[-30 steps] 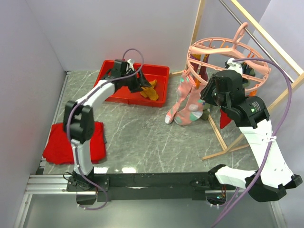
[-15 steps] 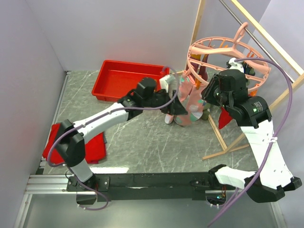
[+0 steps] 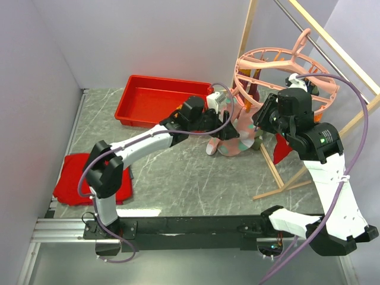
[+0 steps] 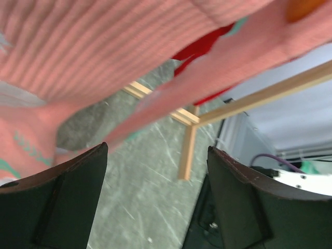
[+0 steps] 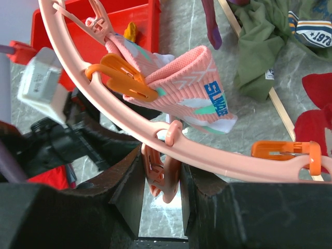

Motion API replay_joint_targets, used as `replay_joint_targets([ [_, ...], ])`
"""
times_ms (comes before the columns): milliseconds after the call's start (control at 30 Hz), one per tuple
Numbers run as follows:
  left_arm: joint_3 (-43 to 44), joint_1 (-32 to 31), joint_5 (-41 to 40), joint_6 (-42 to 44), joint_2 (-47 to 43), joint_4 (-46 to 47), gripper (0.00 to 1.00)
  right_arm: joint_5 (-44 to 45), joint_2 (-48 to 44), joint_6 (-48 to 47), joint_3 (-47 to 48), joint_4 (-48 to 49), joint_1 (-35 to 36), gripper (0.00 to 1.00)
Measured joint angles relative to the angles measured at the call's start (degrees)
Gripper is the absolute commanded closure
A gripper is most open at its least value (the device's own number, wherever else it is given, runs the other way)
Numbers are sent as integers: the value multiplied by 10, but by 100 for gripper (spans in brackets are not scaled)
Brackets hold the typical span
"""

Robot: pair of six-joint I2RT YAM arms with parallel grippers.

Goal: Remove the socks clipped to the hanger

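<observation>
— Left arm's swung right, off the red plastic tray (image 3: pixel 142 98) and over to that pink sock with mint patches (image 3: pixel 236 135). The left gripper (image 3: pixel 224 130) spread wider on the way.
— Got hold of it?
— Not that I can see. Its fingers stand well apart just under the fabric, pinching nothing.
— And the other?
— The right gripper (image 5: pixel 161 166) hasn't budged. It's clamped on a pink clip (image 5: pixel 154 179) dangling from the round pink plastic ring hanger (image 5: pixel 218 167), steadying it, I'd say.
— So the sock's still up?
— Yes, pinned by an orange clip (image 5: pixel 122 78), on the left side of the ring hanger. I reckon the next move is a squeeze and a downward tug. A maroon sock (image 3: pixel 254 89) hangs behind.
</observation>
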Motion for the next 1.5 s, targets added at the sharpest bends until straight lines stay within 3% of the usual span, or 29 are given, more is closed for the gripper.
replay_joint_targets([
  [200,16,-6,-20,20,41,34,11,-8,-1,-1,0,0,-4,100],
  [333,21,-8,-25,24,64,56,17,-15,-1,-3,0,0,-8,100],
  [433,38,-10,-23,18,86,64,32,-17,-1,-6,0,0,-11,100],
  [467,40,-10,-21,16,89,66,46,-17,-1,-8,0,-1,-12,100],
  [533,45,-10,-16,7,96,68,58,-19,-2,-10,0,-1,-14,100],
  [567,48,-10,-13,1,98,70,69,-20,-2,-11,0,-2,-16,100],
  [633,55,-10,-4,-14,103,69,77,-23,-4,-14,0,-3,-18,100],
  [667,61,-10,1,-19,105,67,85,-25,-5,-14,0,-3,-19,100],
  [900,49,-10,56,-83,98,70,95,-39,-12,-20,-3,-5,-29,95],
  [1100,-18,-15,91,-130,29,53,93,-40,-25,-34,-24,-6,-40,81],
  [1200,-19,-25,101,-136,-6,35,93,-38,-34,-44,-32,-10,-44,67],
  [1233,-19,-30,104,-139,-18,32,92,-38,-35,-47,-32,-12,-44,57],
  [1300,-19,-39,113,-147,-38,32,92,-39,-40,-55,-32,-16,-45,46],
  [1333,-19,-42,116,-150,-45,33,92,-40,-43,-57,-32,-17,-45,27],
  [1500,-19,-54,129,-169,-63,31,92,-58,-61,-76,-32,-55,-47,7],
])
